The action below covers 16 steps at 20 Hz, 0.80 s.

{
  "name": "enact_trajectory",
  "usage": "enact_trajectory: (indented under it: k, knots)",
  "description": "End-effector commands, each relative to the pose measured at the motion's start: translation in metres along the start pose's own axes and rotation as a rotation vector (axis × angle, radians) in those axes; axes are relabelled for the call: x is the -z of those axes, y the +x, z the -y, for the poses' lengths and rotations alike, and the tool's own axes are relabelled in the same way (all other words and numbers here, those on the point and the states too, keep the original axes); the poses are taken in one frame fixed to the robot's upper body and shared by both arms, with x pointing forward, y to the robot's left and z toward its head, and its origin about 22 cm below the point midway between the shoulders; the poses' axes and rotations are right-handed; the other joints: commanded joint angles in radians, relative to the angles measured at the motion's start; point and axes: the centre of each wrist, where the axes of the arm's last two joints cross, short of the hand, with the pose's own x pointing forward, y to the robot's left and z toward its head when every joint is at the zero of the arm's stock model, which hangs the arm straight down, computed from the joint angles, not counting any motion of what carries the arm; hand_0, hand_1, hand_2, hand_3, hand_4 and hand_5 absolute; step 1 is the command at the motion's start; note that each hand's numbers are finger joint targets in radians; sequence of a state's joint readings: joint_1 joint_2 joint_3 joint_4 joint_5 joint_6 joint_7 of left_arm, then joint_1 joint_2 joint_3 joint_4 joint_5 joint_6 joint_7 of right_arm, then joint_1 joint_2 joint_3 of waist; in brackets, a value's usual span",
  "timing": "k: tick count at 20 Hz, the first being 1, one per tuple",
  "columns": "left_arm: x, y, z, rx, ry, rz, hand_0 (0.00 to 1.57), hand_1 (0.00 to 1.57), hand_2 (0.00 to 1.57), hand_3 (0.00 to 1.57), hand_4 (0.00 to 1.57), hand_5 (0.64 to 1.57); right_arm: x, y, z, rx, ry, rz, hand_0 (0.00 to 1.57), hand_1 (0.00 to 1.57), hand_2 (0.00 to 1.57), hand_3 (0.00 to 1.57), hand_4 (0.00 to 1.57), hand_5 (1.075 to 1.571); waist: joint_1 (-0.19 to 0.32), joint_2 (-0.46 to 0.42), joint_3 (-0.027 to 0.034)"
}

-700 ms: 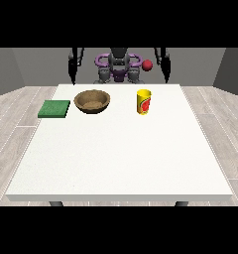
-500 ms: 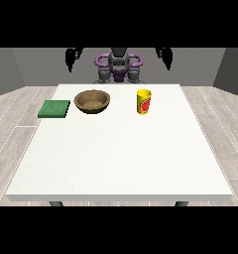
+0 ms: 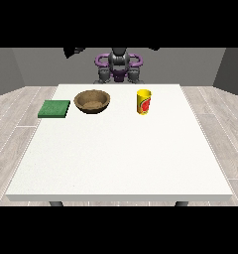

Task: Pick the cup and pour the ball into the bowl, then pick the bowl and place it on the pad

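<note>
**Cup, bowl and pad lined up along the table's far edge**

A white table (image 3: 119,154) fills the middle of the frame. In its upper left lies a flat green pad (image 3: 54,108). Just right of it, apart from it, sits a brown bowl (image 3: 92,101). Right of centre stands an upright yellow cup (image 3: 144,101) with a red mark on its side, well apart from the bowl. At top centre, behind the table, the robot's torso (image 3: 119,66) shows. A dark hand (image 3: 73,51) is partly cut off at the upper left; its fingers cannot be made out.
</note>
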<state>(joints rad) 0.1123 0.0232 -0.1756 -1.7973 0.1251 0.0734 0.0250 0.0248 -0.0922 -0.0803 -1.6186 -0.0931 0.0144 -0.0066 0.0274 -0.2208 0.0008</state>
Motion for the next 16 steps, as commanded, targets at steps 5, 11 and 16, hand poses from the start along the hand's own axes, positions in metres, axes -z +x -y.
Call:
enact_trajectory:
  k: [5, 11, 16]
  knots:
    - [0.013, 0.008, -0.005, 0.091, -0.022, 0.183, 0.0, 0.0, 0.0, 0.0, 0.0, 1.437, 0.004, 0.003, -0.017, 0.029, 0.06, 0.13, 0.0, 0.0, 0.0, 0.0, 0.0, 1.564, -0.026, 0.173, -0.0008]
    - [0.057, 0.022, -0.031, 0.189, 0.011, 0.321, 0.0, 0.0, 0.0, 0.0, 0.0, 1.317, 0.038, 0.028, -0.006, 0.044, 0.116, 0.264, 0.0, 0.0, 0.0, 0.0, 0.0, 1.564, -0.07, 0.373, -0.001]
    - [0.073, 0.013, -0.051, 0.228, 0.022, 0.344, 0.0, 0.0, 0.0, 0.0, 0.0, 1.255, 0.06, 0.036, 0.024, 0.024, 0.103, 0.337, 0.0, 0.0, 0.0, 0.0, 0.0, 1.56, -0.065, 0.452, -0.0009]
